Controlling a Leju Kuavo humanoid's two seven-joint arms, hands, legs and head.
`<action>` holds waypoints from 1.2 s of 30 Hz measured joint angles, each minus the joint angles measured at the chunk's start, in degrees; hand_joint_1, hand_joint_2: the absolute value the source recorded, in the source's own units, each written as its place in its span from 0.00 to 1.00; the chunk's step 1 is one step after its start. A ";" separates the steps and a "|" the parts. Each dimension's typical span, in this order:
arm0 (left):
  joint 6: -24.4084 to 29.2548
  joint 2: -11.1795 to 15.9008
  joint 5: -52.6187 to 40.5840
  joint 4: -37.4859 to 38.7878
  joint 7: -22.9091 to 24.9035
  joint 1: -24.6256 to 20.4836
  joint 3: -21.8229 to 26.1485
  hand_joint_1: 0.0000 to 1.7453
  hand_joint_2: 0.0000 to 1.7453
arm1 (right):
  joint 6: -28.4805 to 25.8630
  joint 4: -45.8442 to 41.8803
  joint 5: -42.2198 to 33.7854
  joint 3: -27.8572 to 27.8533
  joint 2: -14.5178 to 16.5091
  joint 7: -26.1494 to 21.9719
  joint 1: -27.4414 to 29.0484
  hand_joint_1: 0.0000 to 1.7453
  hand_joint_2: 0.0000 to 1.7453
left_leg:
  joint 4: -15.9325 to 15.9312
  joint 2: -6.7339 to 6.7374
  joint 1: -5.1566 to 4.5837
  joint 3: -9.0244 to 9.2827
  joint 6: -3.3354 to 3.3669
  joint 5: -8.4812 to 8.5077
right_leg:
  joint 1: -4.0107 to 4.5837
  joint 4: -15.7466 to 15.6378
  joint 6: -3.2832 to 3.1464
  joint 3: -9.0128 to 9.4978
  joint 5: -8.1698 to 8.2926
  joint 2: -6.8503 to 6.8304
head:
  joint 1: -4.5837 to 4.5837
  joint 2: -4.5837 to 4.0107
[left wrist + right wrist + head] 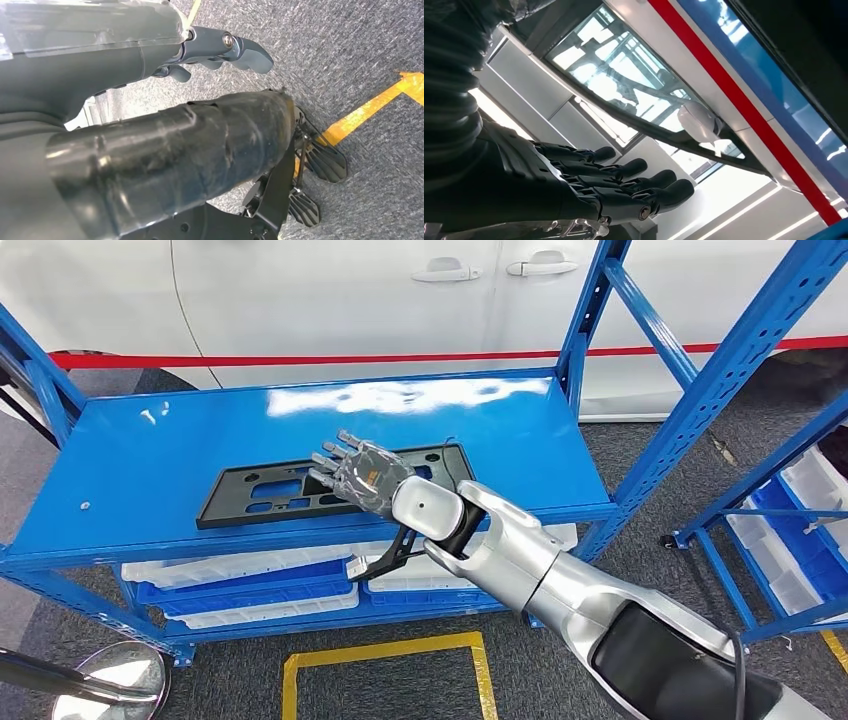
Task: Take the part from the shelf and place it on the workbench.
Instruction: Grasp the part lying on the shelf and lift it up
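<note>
Behind the blue shelf [150, 440] stands a white car [350, 290] with a red stripe; white bins [240, 580] sit on the level below. Flat on the shelf top lies the black part [260, 490]. Just above its right half, the right hand [362, 474] hovers, fingers [644, 182] straight and spread, holding nothing. Beside the floor's yellow line [370, 107], the left hand [220, 50] hangs, fingers extended, empty.

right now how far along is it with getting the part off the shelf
Early. Done: the right hand has reached over the black part, fingers spread. The part lies flat on the blue shelf, not visibly gripped. Left: grasp, lift, carry to the workbench. The left hand hangs by the floor.
</note>
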 joint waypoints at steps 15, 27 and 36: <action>0.08 -0.84 -0.60 -1.07 0.10 -0.14 1.98 0.00 0.00 | 2.27 1.28 -23.36 -1.05 0.13 -4.53 3.09 0.00 1.00 | 0.00 0.00 0.00 -0.03 0.00 0.00 | -0.01 0.00 0.00 -0.01 0.00 -0.01 | 0.00 0.01; 0.07 -1.08 -0.43 -1.46 0.14 -0.29 2.97 0.00 0.00 | 2.16 1.30 -22.48 -1.03 0.85 -3.48 3.04 0.00 1.00 | 0.00 -0.01 0.01 -0.03 0.00 0.00 | 0.00 0.01 0.00 -0.01 0.00 -0.01 | 0.00 0.01; 0.22 -1.54 -0.40 -1.49 0.07 -0.39 3.31 0.00 0.00 | 1.67 3.37 -22.57 -1.03 1.66 -3.46 2.92 0.00 1.00 | 0.00 -0.01 0.00 -0.04 0.00 0.00 | -0.02 0.01 0.00 -0.01 0.00 -0.01 | 0.00 0.01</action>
